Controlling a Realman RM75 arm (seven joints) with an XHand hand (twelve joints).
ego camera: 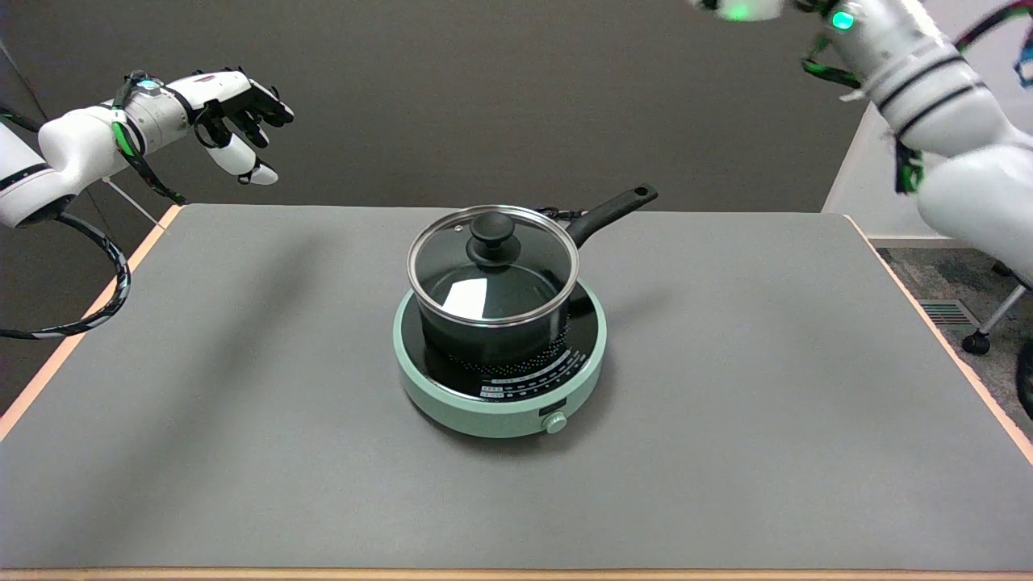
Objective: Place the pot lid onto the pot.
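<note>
Lid (pixel 493 265): seated on pot (pixel 492 327), atop green cooker (pixel 452 399), mid-table (pixel 242 420). Pot handle (pixel 613 207) points far right. Right arm (pixel 944 113) raised far right; hand out of view.

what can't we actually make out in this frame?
- Right hand: head view, cut off by the top edge; only the blurred right arm shows.
- Pot contents: glare on the glass lid hides the inside.
- Stove panel markings: too small to read.
- Pot handle joint: partly hidden behind the lid rim.
- Left arm cable: runs off the left edge.
</note>
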